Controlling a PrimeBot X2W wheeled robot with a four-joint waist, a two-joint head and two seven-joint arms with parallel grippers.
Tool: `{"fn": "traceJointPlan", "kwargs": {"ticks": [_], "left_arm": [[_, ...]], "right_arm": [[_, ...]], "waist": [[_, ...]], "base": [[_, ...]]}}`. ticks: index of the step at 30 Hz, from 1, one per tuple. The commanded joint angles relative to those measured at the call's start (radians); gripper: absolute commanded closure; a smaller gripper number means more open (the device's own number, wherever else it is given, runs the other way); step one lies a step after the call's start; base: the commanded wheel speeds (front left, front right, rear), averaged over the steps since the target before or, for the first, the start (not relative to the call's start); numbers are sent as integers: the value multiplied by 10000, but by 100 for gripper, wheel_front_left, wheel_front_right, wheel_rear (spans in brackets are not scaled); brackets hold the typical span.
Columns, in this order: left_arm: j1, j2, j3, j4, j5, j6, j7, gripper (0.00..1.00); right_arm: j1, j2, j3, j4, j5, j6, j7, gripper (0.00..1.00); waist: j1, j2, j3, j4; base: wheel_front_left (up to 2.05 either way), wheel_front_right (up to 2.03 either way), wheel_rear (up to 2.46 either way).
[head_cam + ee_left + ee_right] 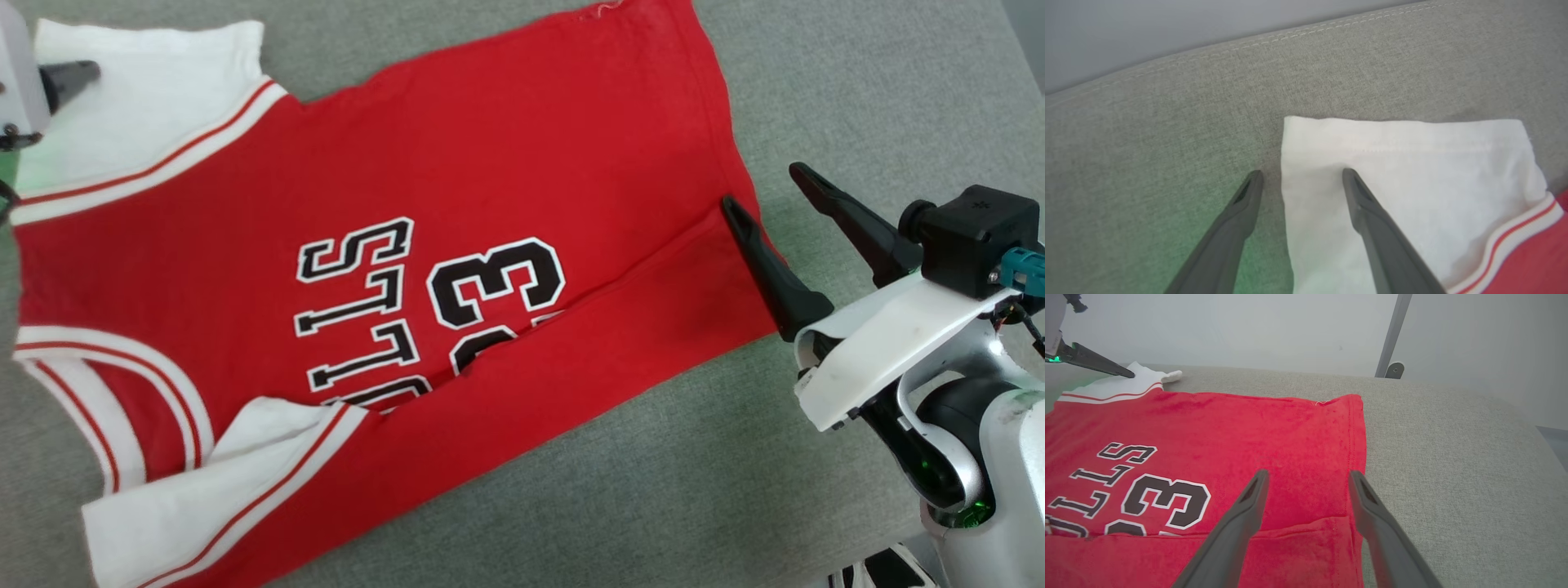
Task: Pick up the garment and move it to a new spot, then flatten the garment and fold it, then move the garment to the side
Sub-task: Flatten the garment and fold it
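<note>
The garment (531, 163) lies spread on the grey fabric surface (694, 490), a red jersey with white sleeves, black letters and a "3". Its near long side is folded over the chest and covers part of the print. My right gripper (767, 192) hangs open at the hem end. In the right wrist view the right gripper (1309, 473) has one finger over the red cloth (1249, 428) and the other along the hem's edge. My left gripper (1302, 174) is open and straddles the edge of the far white sleeve (1412, 171). One of its fingers (69, 77) shows at the upper left.
The grey surface (1453, 477) extends past the hem to the right. Its stitched far edge (1290, 38) runs close behind the sleeve. A metal pole (1392, 335) stands beyond it against a pale wall. My own arm and body (963, 425) occupy the lower right.
</note>
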Motion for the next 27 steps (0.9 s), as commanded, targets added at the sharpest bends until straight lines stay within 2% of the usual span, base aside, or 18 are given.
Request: {"fn": "traceJointPlan", "kwargs": {"ticks": [1, 4, 5, 7, 13, 17, 21, 27], "left_arm": [[-82, -28, -70, 206, -91, -87, 89, 0], [-68, -184, -191, 404, -241, -125, 287, 0], [-87, -244, -203, 437, -314, -135, 327, 18], [-129, -361, -210, 452, -483, -160, 388, 100], [-303, -388, -378, 108, -692, -155, 110, 100], [-495, -352, -602, -249, -905, -156, 48, 100], [-719, -531, -840, -558, -1091, -158, -87, 100], [-1066, -775, -1297, -967, -1422, -151, -134, 100]], "right_arm": [[-119, 8, 30, -28, -5, -16, -37, 0], [-167, 37, 26, -9, -7, -16, -27, 0], [-187, 46, 23, 7, 25, -16, -2, 0], [-292, 53, -51, 31, 95, -16, 42, 0], [-1300, -248, 57, 333, 314, -16, 475, 0], [-2861, -890, 786, 1267, 770, -16, 1856, 0], [-4717, -1455, 1326, 2748, 1215, -16, 3246, 0], [-7024, -1539, 1481, 5531, 1429, -16, 4605, 0]], "waist": [[0, 0, 204, -161], [0, 0, 282, -127], [0, 0, 299, -105], [0, 0, 326, -45], [0, 0, 371, 127], [0, 0, 480, 364], [0, 0, 646, 717], [0, 0, 976, 1327]], "base": [[0, 0, 0], [0, 0, 0], [0, 0, 0], [0, 0, 0], [0, 0, 0], [0, 0, 0], [0, 0, 0], [0, 0, 0]]}}
